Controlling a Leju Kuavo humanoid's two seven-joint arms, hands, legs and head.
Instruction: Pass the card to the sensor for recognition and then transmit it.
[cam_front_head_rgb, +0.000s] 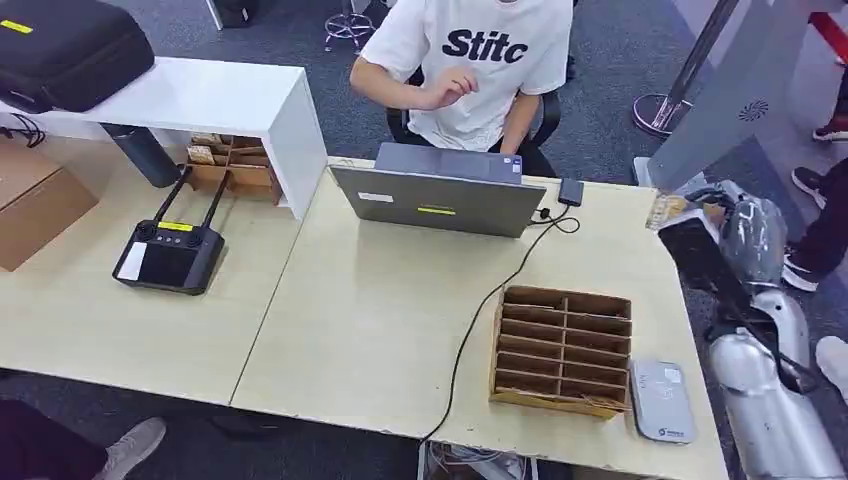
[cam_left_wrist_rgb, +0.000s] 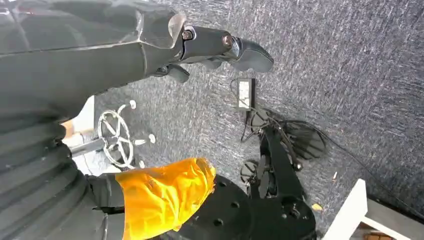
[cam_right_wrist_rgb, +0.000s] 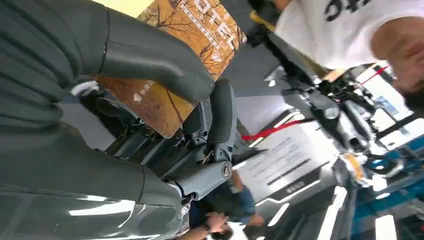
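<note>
The card (cam_right_wrist_rgb: 187, 55), pinched between the thumb and fingers of the right hand (cam_right_wrist_rgb: 165, 100) well beyond the card reader (cam_front_head_rgb: 661, 400), should come down flat over it, while the left hand (cam_left_wrist_rgb: 220, 47) hangs uncurled, holding nothing.

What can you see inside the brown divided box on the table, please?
The divided box shows rows of slots, most looking empty; cards, if any, can't be made out. Its front wall hides the nearest slots' bottoms.

We found open tabletop (cam_front_head_rgb: 380, 330) between the laptop (cam_front_head_rgb: 440, 200) and the wooden divider box (cam_front_head_rgb: 562, 348), crossed by a black cable (cam_front_head_rgb: 480, 320), with the sensor (cam_front_head_rgb: 661, 400) just beside the box.
</note>
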